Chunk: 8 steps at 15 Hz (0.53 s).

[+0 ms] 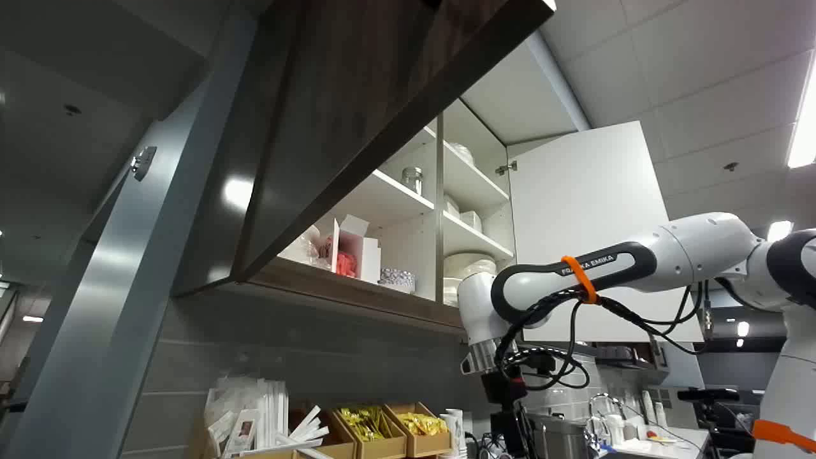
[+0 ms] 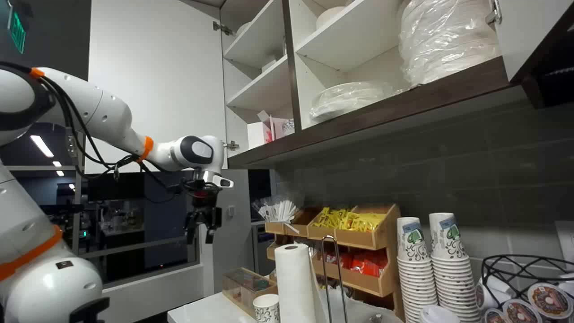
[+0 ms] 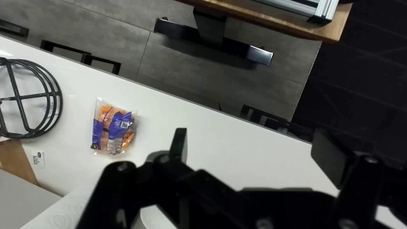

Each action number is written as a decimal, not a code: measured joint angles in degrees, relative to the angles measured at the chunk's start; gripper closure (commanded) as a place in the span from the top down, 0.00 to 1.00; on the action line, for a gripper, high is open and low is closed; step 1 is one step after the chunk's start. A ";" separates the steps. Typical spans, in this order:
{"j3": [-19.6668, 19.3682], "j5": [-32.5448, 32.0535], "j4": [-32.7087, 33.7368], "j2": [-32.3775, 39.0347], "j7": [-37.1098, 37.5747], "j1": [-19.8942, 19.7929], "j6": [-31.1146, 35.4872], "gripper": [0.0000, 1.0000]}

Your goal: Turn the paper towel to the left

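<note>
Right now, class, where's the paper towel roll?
In an exterior view, the paper towel roll stands at bottom centre, right of a patterned cup, in front of the wooden rack.

In an exterior view, the paper towel roll (image 2: 294, 285) stands between a paper cup (image 2: 266, 308), left, and stacked paper cups (image 2: 417, 274), right, before the condiment rack (image 2: 358, 239).

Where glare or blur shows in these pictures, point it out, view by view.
In an exterior view, a bright reflection sits on the dark cabinet panel and a ceiling light is blown out; in an exterior view, the plastic-wrapped stack glints; in the wrist view, the black fingers look soft, while the purple-labelled bag looks sharper.
</note>
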 measured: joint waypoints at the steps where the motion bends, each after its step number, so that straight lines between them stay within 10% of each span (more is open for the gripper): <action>1: 0.00 0.00 0.00 0.00 0.00 0.00 0.00 1.00; 8: -0.90 0.78 0.70 0.42 3.46 -0.88 2.61 1.00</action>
